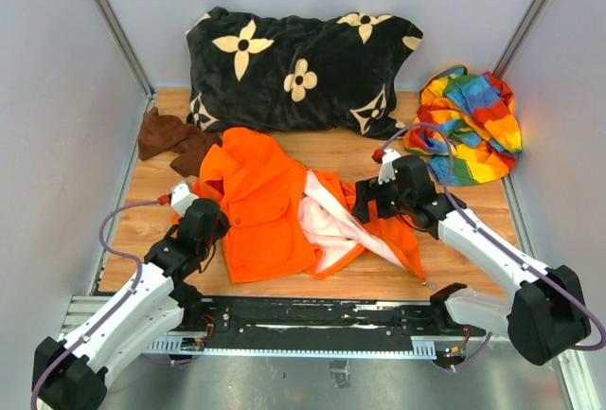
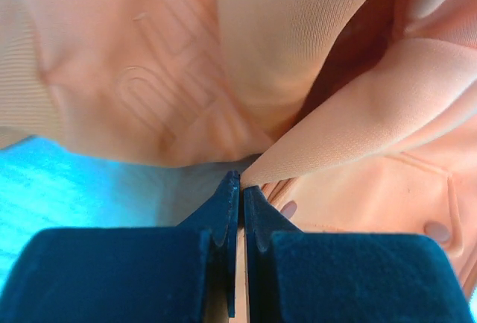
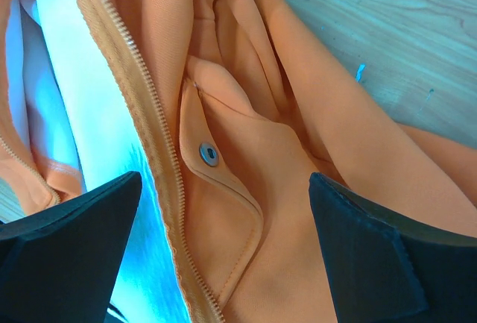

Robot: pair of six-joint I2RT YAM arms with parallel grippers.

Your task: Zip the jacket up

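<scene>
Left claw (image 2: 240,186) clenches the edge of the jacket (image 1: 260,211), at eight o'clock on the table (image 1: 341,150); right claw (image 3: 223,189), at three o'clock, gapes over the zipper teeth (image 3: 153,125). Such a thin pinch could slip, bunching fabric.

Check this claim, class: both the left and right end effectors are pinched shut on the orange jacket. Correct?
No. The right wrist view shows the right end effector open over the jacket, jaws spread wide. The left end effector is shut on the jacket, as stated.
</scene>
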